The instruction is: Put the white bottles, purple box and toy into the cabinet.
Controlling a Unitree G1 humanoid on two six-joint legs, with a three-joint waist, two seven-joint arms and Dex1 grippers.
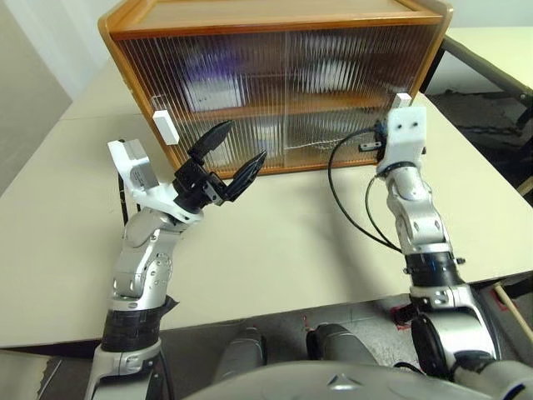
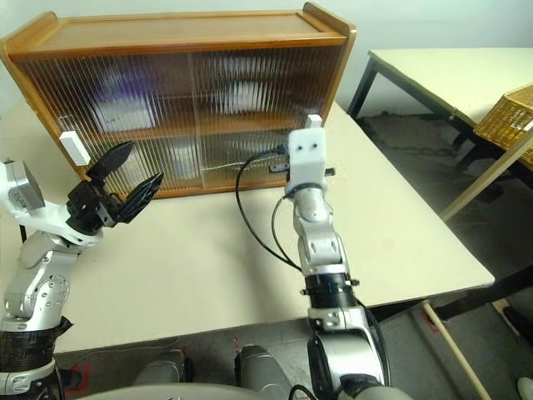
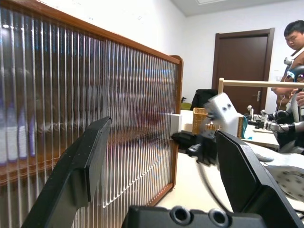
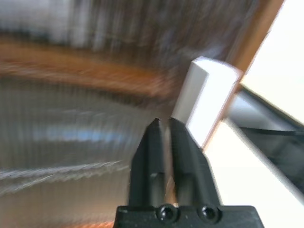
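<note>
The wooden cabinet [image 1: 275, 21] stands at the back of the table with both ribbed sliding doors closed. A purple blur [image 1: 208, 83], seemingly the purple box, shows through the left door on the upper shelf. The white bottles and the toy cannot be made out behind the ribbed doors. My left gripper [image 1: 244, 140] hangs open and empty in front of the left door, just right of its white handle [image 1: 164, 127]. My right gripper [image 4: 164, 122] is at the cabinet's right end, its fingertips nearly touching with nothing between them, right beside the white handle [image 4: 209, 99] of the right door.
A black cable [image 1: 341, 192] loops off my right wrist over the pale table [image 1: 275, 250]. A second table [image 2: 441, 67] and a wicker basket [image 2: 508, 112] stand to the right. A person [image 3: 294, 42] stands beyond the cabinet's right end.
</note>
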